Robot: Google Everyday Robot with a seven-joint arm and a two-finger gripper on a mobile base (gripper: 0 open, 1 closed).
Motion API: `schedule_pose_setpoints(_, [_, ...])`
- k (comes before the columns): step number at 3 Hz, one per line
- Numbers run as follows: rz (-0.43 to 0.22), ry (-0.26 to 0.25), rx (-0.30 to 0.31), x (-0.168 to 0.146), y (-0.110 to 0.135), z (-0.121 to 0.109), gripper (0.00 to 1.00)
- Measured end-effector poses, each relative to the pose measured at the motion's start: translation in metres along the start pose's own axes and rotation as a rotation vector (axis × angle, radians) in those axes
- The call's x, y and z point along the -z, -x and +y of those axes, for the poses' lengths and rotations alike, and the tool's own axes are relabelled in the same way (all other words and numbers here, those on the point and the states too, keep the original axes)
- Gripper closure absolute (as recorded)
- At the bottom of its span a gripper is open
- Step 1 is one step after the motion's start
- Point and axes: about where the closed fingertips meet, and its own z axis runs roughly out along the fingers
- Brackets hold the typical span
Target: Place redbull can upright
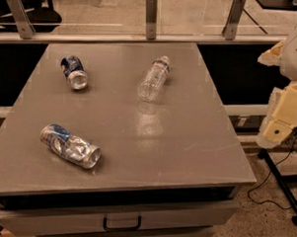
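- Surface (187, 137): flat grey rectangular top with a dull sheen that reflects light near its middle. A drawer front (183, 216) with a dark bar handle (121, 223) lies below its near edge.
- Redbull can (69, 146): slim silver metal cylinder with blue patches and a creased, dented wall. It lies on its side at about 8 o'clock on the surface, with its silver end toward 4 o'clock.
- Dark-blue can (74, 73): shorter, smooth-walled, lying on its side at about 10 o'clock, well apart from the redbull can.
- Plastic bottle (153, 78): clear, ribbed and lying flat at about 12 o'clock, its cap toward the far edge.
- Pincer (282, 116): cream-coloured, blocky housing at 3 o'clock, off the surface's right edge and well apart from all three containers. It touches and holds nothing visible; it is spread fully open.
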Motion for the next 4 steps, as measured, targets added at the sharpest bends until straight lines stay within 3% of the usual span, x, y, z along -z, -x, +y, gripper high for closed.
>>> schedule_pose_setpoints(1, [-0.062,0.05,0.051,-0.02,0.061,0.015,0.0])
schedule_pose_setpoints(2, [-0.134,0.104,0.118,-0.046,0.154,0.037,0.0])
schedule_pose_setpoints(3, [-0.228,0.137,0.174,-0.046,0.255,0.069,0.0])
schedule_pose_setpoints(4, [-0.228,0.135,0.175,-0.045,0.255,0.069,0.0])
